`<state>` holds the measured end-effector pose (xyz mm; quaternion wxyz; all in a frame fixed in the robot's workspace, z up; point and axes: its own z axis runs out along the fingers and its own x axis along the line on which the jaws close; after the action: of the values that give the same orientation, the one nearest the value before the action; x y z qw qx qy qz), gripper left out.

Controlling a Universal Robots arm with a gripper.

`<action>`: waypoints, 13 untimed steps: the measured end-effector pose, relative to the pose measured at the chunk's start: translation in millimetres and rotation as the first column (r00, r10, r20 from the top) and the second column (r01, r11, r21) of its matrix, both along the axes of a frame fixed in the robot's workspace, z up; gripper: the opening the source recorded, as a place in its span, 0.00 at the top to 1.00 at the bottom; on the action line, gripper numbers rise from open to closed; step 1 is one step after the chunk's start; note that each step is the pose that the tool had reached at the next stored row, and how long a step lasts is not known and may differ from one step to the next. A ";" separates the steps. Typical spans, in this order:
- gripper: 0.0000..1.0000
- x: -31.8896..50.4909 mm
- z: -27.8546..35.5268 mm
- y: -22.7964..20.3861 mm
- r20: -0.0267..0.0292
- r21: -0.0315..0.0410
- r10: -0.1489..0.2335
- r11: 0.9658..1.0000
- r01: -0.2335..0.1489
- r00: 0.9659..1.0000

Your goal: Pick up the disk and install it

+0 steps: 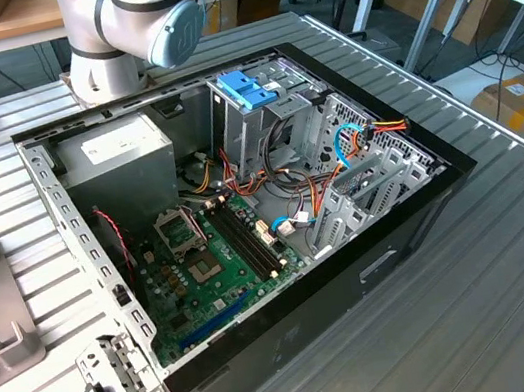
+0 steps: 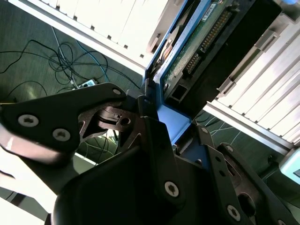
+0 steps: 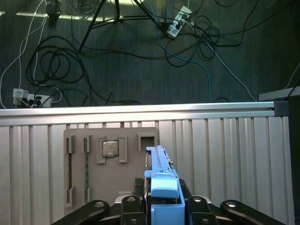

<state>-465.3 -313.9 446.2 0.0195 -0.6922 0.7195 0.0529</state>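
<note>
In both wrist views the disk (image 3: 161, 185) sits edge-on between my gripper's black fingers, its bright blue carrier frame toward the camera. The second wrist view shows the disk's (image 2: 201, 42) green circuit board and connector, with the blue frame running along its edge. My gripper (image 3: 161, 208) (image 2: 157, 115) is shut on the disk and holds it above the ribbed metal table (image 3: 225, 154), over a grey fixture tray (image 3: 93, 187). In the exterior view, the open computer case (image 1: 424, 193) lies on the table with its metal drive cage (image 1: 266, 129) at the far side.
A blue plastic bracket (image 1: 248, 87) tops the drive cage. Loose cables (image 1: 359, 138) and the motherboard (image 1: 212, 256) lie inside the case. The arm's base (image 1: 131, 26) stands behind the case. The grey tray holds a small chip (image 3: 110, 149). Floor cables (image 3: 140, 47) lie beyond the table edge.
</note>
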 end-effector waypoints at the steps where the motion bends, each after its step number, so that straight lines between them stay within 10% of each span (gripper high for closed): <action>1: 0.63 0.0 0.6 0.0 0.000 0.000 0.000 1.000 0.000 1.000; 13: 0.63 0.0 7.3 0.0 0.000 0.000 0.000 1.000 0.000 1.000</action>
<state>-465.3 -313.9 453.5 0.0195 -0.6922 0.7195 0.0529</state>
